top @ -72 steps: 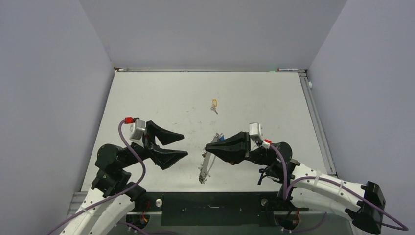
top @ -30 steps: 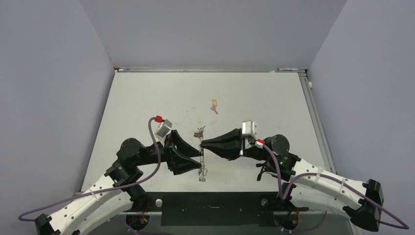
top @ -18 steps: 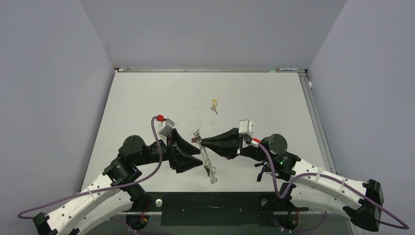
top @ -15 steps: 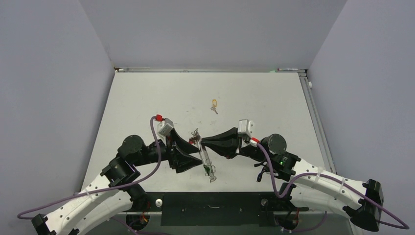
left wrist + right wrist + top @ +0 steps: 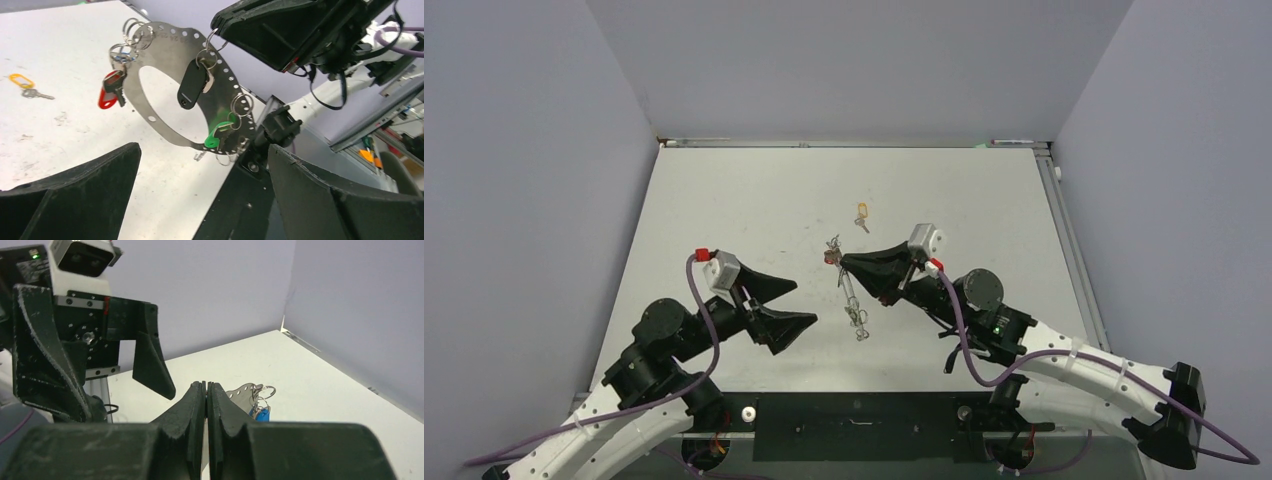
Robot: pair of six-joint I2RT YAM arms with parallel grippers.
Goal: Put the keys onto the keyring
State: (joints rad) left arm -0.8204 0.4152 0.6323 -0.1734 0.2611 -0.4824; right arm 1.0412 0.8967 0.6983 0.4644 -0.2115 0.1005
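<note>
The keyring is a flat silver oval band with holes, and it hangs tilted in the air from my right gripper, which is shut on its edge. Keys with red, black and green tags dangle from it. A blue tag shows beside the keyring past the shut right gripper. One key with a yellow tag lies on the table farther back. My left gripper is open, left of the keyring and apart from it, with nothing between its fingers.
The white table is walled by grey panels at the back and sides. A black base plate runs along the near edge between the two arm bases. The left arm's fingers stand close in front of the right wrist camera.
My left gripper has opened wide and drawn back to the left, away from the keyring. My right gripper has carried the keyring a little toward the back of the table.
</note>
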